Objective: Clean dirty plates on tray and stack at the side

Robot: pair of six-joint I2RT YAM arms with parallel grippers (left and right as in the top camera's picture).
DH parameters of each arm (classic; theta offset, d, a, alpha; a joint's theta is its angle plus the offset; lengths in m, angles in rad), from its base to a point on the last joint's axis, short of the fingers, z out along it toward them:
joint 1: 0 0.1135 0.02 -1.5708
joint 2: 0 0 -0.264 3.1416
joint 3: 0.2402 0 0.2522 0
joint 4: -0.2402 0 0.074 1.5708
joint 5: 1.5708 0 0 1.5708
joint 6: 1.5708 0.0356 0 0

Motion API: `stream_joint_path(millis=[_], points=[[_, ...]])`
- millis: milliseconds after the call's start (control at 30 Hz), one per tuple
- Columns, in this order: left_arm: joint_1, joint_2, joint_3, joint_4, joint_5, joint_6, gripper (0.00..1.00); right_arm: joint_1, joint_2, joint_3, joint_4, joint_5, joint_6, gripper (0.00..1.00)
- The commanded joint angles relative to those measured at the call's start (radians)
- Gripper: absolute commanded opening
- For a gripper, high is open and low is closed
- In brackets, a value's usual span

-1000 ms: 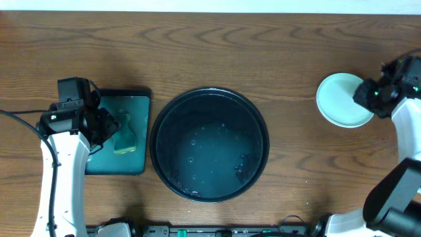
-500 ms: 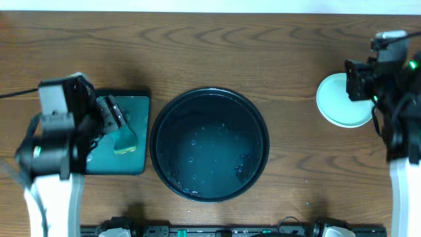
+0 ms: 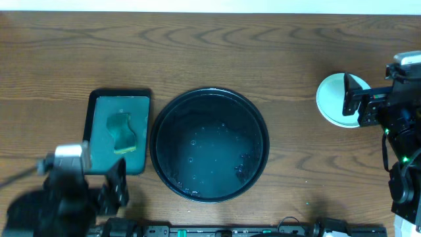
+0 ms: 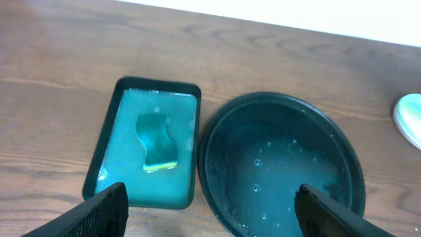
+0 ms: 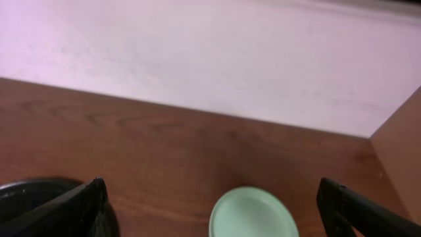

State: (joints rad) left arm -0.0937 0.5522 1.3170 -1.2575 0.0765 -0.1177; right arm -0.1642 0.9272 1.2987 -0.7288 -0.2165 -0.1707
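The round black tray (image 3: 260,125) sits mid-table and carries only water drops; no plate lies on it. The plates (image 3: 331,100) are stacked on the bare wood at the right, a pale mint one on top, and I cannot tell how many lie beneath. My right gripper (image 3: 354,104) hovers open over the stack's right side, with nothing between its fingers. The right wrist view shows the top plate (image 5: 253,214) below the wide-spread gripper (image 5: 214,220). My left gripper (image 3: 113,191) is open and empty near the front left edge. The left wrist view shows the tray's rim (image 4: 205,148) beyond that gripper (image 4: 210,220).
A dark-green rectangular tray (image 3: 99,161) lies left of the black tray, with a green sponge (image 3: 122,131) in soapy water; both also show in the left wrist view, tray (image 4: 110,131) and sponge (image 4: 156,139). A pale wall runs behind the table.
The right gripper has opened wide and lifted back off the stack. The left arm has drawn back from over the sponge tray toward the front left edge, uncovering it.
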Motion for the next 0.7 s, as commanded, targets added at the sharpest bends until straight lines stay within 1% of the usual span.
stream_joint_path(millis=[0, 100, 233, 667], points=[[-0.004, -0.079, 0.012, -0.01, 0.002, 0.024, 0.81, 0.005, 0.002, 0.011, -0.039, 0.008, -0.01, 0.99], [-0.004, -0.129, 0.012, -0.023, 0.002, 0.024, 0.81, 0.005, 0.007, 0.011, -0.103, 0.01, -0.01, 0.99], [-0.004, -0.139, 0.011, -0.055, 0.002, 0.024, 0.81, 0.005, 0.012, 0.01, -0.18, 0.008, -0.01, 0.99], [-0.004, -0.138, 0.011, -0.089, 0.002, 0.024, 0.81, 0.005, 0.02, 0.01, -0.304, 0.01, -0.01, 0.99]])
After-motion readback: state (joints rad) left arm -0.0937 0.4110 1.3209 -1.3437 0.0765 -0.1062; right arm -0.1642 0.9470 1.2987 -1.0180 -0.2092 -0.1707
